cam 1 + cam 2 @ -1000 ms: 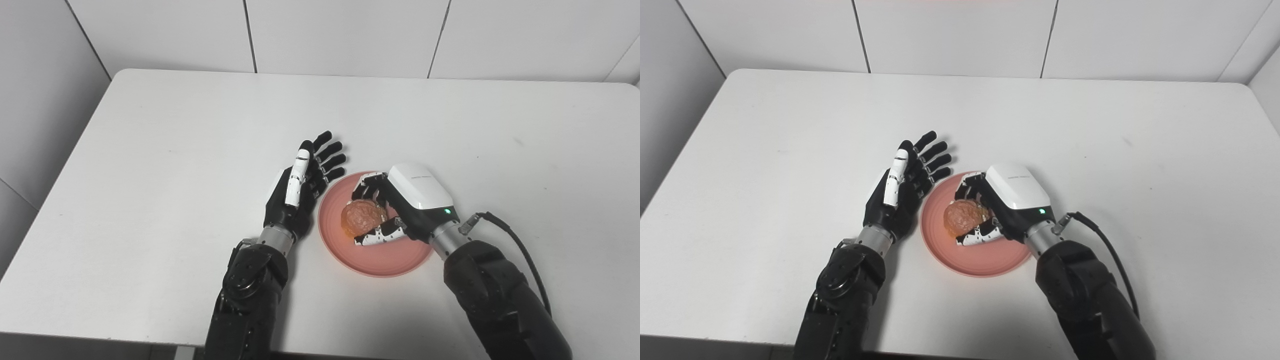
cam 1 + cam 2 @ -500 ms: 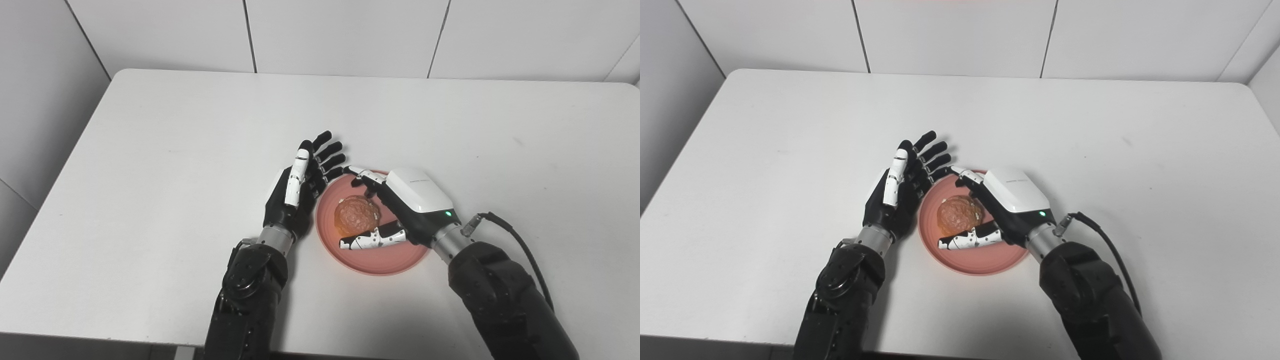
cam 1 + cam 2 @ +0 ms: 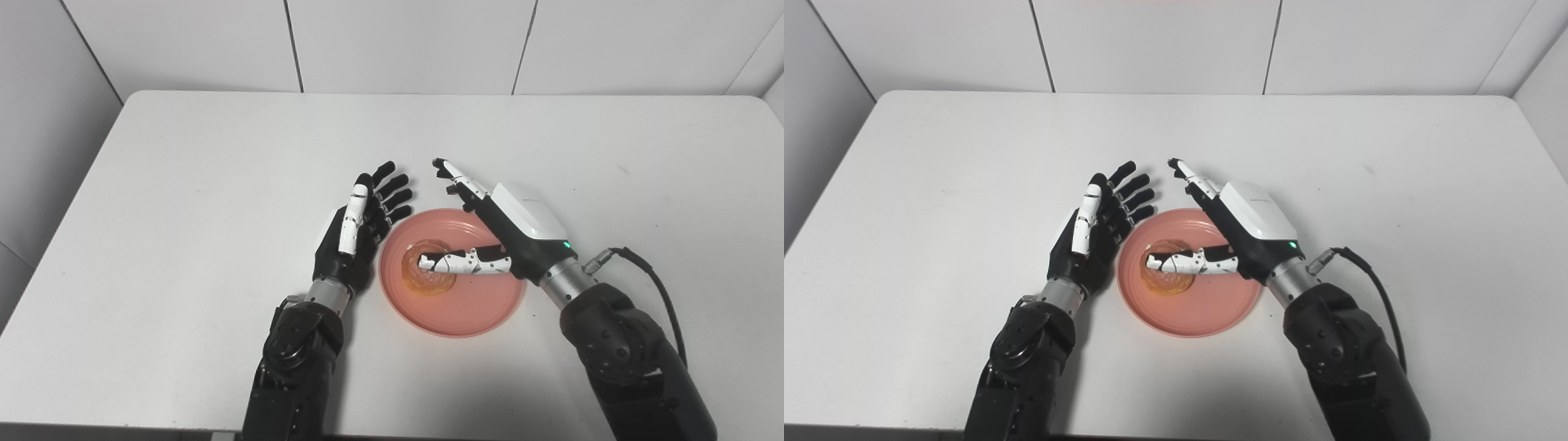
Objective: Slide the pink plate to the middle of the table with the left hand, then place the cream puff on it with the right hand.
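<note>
cream puff (image 3: pixel 428 275) on the pink plate (image 3: pixel 484 306), both hands spread and empty.

the plate sits on the white table (image 3: pixel 184 184) near the middle, a little toward the front edge, and the puff rests on its left half. the right hand (image 3: pixel 508 229) hovers over the plate's right and far side, fingers (image 3: pixel 456 177) stretched out past the far rim, its white thumb (image 3: pixel 462 263) reaching across above the puff; whether the thumb touches the pastry, hard to tell from here, but there's no grip on it. the left hand (image 3: pixel 358 236) stands on edge just beside the plate's left rim, fingers fanned apart and pointing away from the robot, holding nothing. a black cable (image 3: pixel 649 275) loops off the right wrist.
</note>
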Robot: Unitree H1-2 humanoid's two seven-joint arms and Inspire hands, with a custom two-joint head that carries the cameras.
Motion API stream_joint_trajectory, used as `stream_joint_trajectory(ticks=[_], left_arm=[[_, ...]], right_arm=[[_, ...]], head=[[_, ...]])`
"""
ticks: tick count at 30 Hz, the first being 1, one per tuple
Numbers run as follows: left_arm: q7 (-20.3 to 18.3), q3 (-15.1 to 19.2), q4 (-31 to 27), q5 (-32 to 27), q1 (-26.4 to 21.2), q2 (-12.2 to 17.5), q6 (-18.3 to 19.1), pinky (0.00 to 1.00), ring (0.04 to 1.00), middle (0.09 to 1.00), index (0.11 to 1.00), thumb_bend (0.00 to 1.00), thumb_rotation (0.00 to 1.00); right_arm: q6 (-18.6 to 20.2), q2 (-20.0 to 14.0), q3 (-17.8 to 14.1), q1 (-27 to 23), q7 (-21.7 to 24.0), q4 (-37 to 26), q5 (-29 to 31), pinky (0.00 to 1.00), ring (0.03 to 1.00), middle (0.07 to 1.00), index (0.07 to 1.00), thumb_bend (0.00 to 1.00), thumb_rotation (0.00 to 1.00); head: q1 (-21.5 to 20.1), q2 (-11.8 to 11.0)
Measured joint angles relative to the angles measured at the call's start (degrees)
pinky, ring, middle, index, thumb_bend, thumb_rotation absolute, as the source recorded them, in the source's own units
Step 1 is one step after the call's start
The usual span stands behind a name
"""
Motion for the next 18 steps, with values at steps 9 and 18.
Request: stream_joint_trajectory(ticks=[9, 18], left_arm=[[0.0, 0.2, 0.2, -0.5, -0.1, 0.2, -0.6, 0.86, 0.861, 0.870, 0.866, 0.43, 1.00], [0.0, 0.2, -1.4, 0.6, 1.6, 2.6, -3.0, 0.88, 0.881, 0.887, 0.884, 0.44, 1.00]], right_arm=[[-1.3, 3.0, -5.0, 4.2, -7.6, 0.1, 3.6, 0.88, 0.954, 0.987, 0.991, 0.79, 1.00], [-1.3, 6.7, -8.9, 9.7, -10.9, -0.2, 9.6, 0.98, 1.000, 1.000, 1.000, 0.55, 1.00]], head=[[0.2, -0.5], [0.2, -0.5]])
